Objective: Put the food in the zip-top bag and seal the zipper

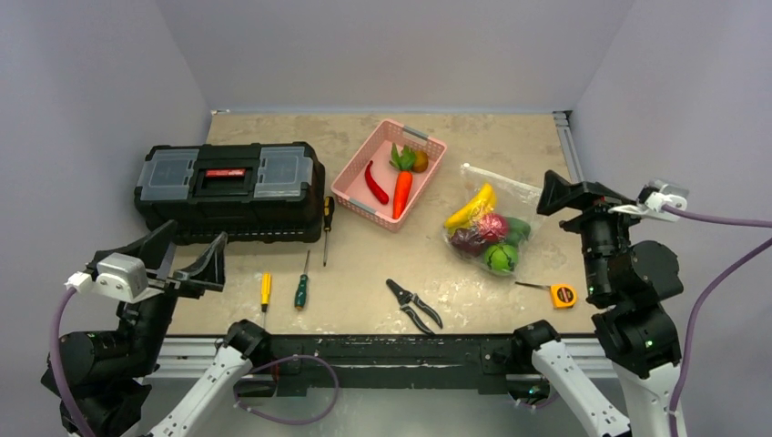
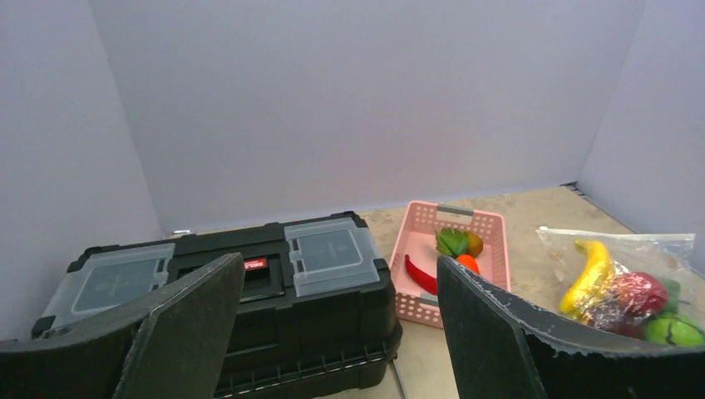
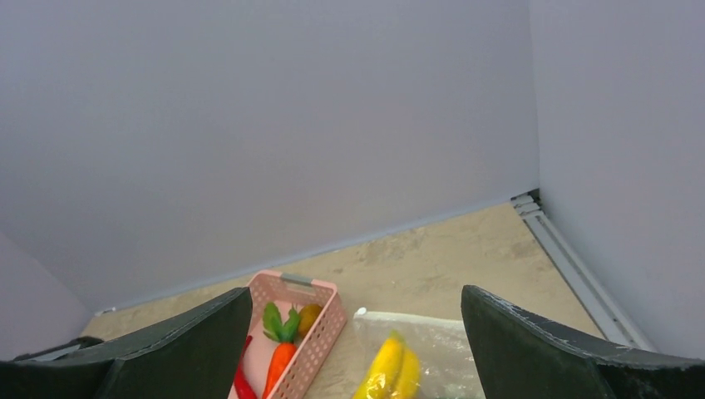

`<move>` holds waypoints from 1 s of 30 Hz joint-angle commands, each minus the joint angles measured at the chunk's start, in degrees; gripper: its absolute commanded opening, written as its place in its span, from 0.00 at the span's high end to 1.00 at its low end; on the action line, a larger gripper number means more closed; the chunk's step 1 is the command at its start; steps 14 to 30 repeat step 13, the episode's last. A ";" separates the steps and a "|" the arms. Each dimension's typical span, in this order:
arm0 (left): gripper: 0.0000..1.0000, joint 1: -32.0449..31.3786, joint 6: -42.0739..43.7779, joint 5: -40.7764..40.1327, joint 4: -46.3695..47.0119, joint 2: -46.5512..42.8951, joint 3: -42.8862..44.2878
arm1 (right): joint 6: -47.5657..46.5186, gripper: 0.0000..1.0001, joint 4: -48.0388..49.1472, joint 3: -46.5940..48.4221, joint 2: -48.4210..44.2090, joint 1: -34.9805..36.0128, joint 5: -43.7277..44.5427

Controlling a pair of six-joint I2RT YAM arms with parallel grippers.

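The bag (image 1: 512,195) lies on the right half of the counter, between the basket (image 1: 361,155) and the right edge. Inside it, in a heap: banana (image 1: 471,208), red fruit (image 1: 492,227), green fruit (image 1: 500,259), and something maroon and more green tucked among them. But the filling doesn't look done from here.

The zipper (image 1: 496,175) runs along the bag's far side, a pale strip angled toward the far right corner. Is it pressed together end to end? Can't tell from up here.

The right tool (image 1: 575,196) hovers just beside the bag at the right edge, jaws spread wide, nothing between them. The left tool (image 1: 187,255) hangs by the near left corner, in front of the toolbox (image 1: 229,189), also spread and empty.

If the seal needs doing, the right tool is the one in reach. My call: pinch the strip at one end and slide along it, not squeeze the middle. The left tool could pin the opposite end so the soft bag doesn't drag. Keep the banana's tip clear of the rim, or the strip won't mate.
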 commanded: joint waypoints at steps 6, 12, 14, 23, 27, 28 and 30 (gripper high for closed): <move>0.15 0.26 1.30 -3.71 -2.15 -0.67 0.48 | 0.37 0.01 -0.23 1.04 -2.84 0.00 9.45; 0.15 0.26 0.93 -3.81 -2.89 -0.35 0.24 | 1.05 0.01 -0.13 -1.33 -4.43 -0.05 8.95; 0.15 0.24 0.85 -3.69 -2.81 -0.30 0.23 | 1.33 0.01 -0.35 -1.66 -4.68 -0.01 9.40; 0.15 0.24 0.85 -3.69 -2.81 -0.30 0.23 | 1.33 0.01 -0.35 -1.66 -4.68 -0.01 9.40; 0.15 0.24 0.85 -3.69 -2.81 -0.30 0.23 | 1.33 0.01 -0.35 -1.66 -4.68 -0.01 9.40; 0.15 0.24 0.85 -3.69 -2.81 -0.30 0.23 | 1.33 0.01 -0.35 -1.66 -4.68 -0.01 9.40; 0.15 0.24 0.85 -3.69 -2.81 -0.30 0.23 | 1.33 0.01 -0.35 -1.66 -4.68 -0.01 9.40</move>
